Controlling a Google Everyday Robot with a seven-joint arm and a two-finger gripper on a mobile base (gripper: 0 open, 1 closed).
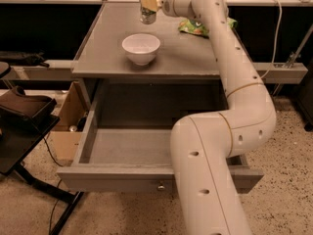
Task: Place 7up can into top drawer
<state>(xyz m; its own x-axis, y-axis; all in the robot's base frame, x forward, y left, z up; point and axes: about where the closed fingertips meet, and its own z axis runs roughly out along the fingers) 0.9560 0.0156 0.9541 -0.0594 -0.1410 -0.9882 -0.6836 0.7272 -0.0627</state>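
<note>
The 7up can (147, 16) is upright at the far middle of the grey table top (102, 53), behind the white bowl (141, 48). My gripper (147, 5) reaches in from the right and is shut on the can's upper part, holding it just above the table top. The top drawer (122, 176) is pulled wide open below the table, nearer the camera. Its inside shows nothing in it, and its small knob (160, 186) shows on the front panel. My white arm hides the drawer's right part.
A green snack bag (205, 27) lies at the table's far right, behind my arm. A cardboard box (66, 126) stands on the floor left of the drawer. A black chair (22, 116) is at the far left. Railings run behind the table.
</note>
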